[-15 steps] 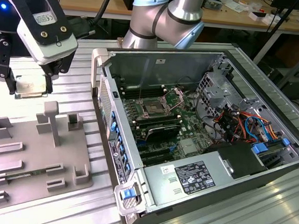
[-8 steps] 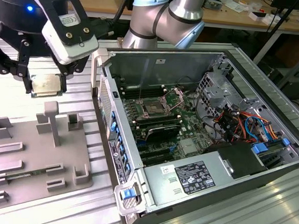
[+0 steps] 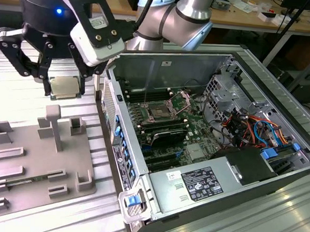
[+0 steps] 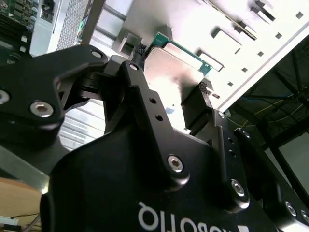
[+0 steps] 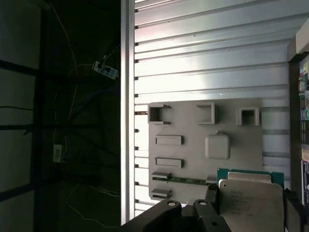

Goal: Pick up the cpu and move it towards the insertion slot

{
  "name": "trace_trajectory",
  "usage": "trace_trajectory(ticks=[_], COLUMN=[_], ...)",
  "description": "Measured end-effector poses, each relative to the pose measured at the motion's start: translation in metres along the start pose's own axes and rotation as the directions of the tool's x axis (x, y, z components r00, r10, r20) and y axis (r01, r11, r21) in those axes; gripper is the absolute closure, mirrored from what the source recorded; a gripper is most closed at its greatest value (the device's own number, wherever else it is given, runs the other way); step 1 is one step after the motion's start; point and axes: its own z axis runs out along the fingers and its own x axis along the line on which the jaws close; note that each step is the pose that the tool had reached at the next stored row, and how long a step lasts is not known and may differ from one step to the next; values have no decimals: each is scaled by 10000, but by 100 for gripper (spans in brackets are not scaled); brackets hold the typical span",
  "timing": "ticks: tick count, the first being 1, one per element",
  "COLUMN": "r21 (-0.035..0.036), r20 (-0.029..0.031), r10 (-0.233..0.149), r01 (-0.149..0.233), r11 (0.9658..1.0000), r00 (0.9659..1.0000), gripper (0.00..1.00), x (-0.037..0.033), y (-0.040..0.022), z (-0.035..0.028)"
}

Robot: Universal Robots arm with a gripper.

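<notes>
My gripper (image 3: pixel 63 88) is shut on the cpu (image 3: pixel 63 85), a small square chip with a silvery top, one black finger on each of its sides. It hangs in the air above the far end of the grey tray (image 3: pixel 31 163), just off the open computer case's wall on the exterior view's left. In both wrist views the cpu (image 4: pixel 175 72) (image 5: pixel 251 203) sits between the pads, a green edge showing. The insertion slot (image 3: pixel 159 111) lies inside the case on the motherboard, brownish-gold centre exposed, its metal load plate (image 3: pixel 180 100) hinged up.
The case (image 3: pixel 121 161) stands on a slatted aluminium table (image 3: pixel 43 214). Inside are black memory slots (image 3: pixel 167 133), a power supply (image 3: pixel 199 184), a metal drive cage (image 3: pixel 227 94) and orange and blue cables (image 3: pixel 254 127). An upright post (image 3: pixel 54 125) and small blocks rise from the tray (image 5: pixel 193 126).
</notes>
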Motion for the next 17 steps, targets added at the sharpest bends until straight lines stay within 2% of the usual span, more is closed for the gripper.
trace_trajectory(ticks=[1, 6, 9, 11, 13, 17], r21=[0, 0, 1, 1, 0, 1], r20=[0, -1, 0, -1, 0, -1], r10=[0, 0, -1, -1, 0, -1], r01=[0, 0, 1, 1, 0, 1], r11=[10000, 10000, 10000, 10000, 10000, 10000], r00=[10000, 10000, 10000, 10000, 10000, 10000], gripper=[45, 45, 45, 45, 45, 45], x=[-48, -189, -311, -360, -461, -591], y=[-1, -2, -4, -5, -5, -7], z=[-1, -3, -5, -5, -6, -7])
